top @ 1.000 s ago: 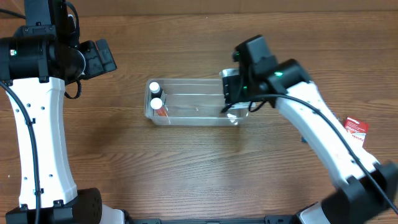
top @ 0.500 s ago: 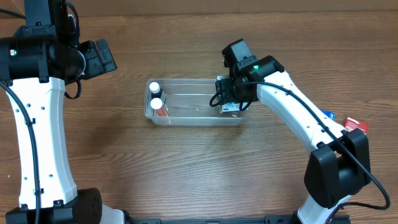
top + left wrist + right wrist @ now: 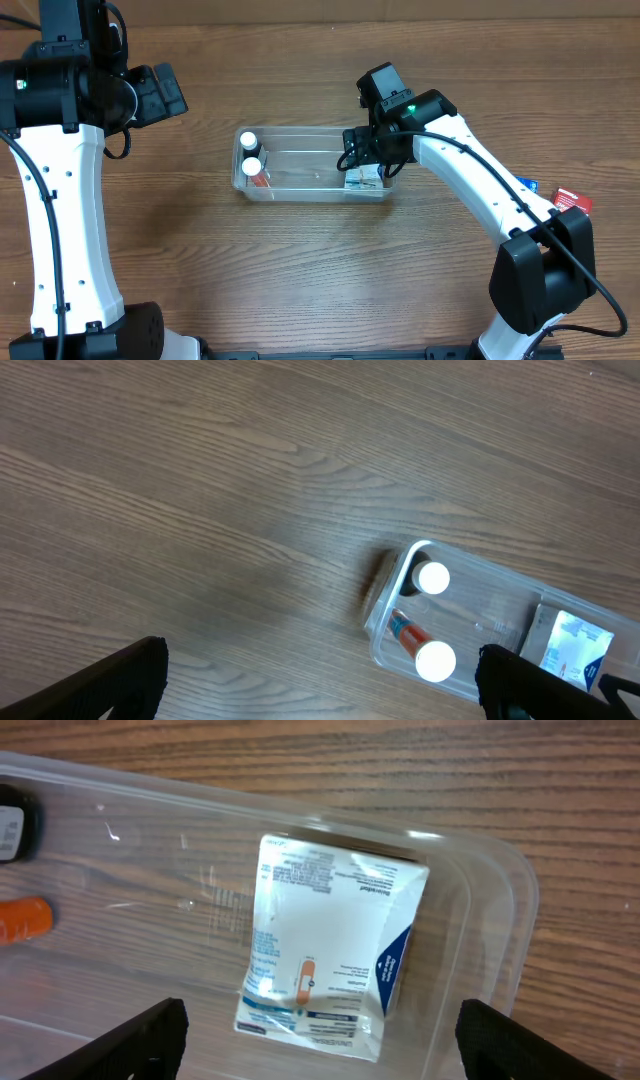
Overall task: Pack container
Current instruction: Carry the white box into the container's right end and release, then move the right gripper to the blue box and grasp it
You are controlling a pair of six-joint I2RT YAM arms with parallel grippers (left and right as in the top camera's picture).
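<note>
My right wrist camera gives me what the overhead cannot: a white and blue printed box (image 3: 325, 955) lying flat in the rounded end of the clear container (image 3: 500, 910). The overhead gives me the whole container, sitting mid-surface. Two white-capped bottles (image 3: 248, 141) stand at the end opposite the box, and a red packet (image 3: 573, 203) lies well apart from the container, out beyond its box end. The surface (image 3: 300, 270) is brown wood grain in every view. The right fingers (image 3: 140, 1045) are spread wide over the box end of the container, touching nothing. The left fingers (image 3: 120, 680) are also wide apart and empty, out past the container's bottle end.
</note>
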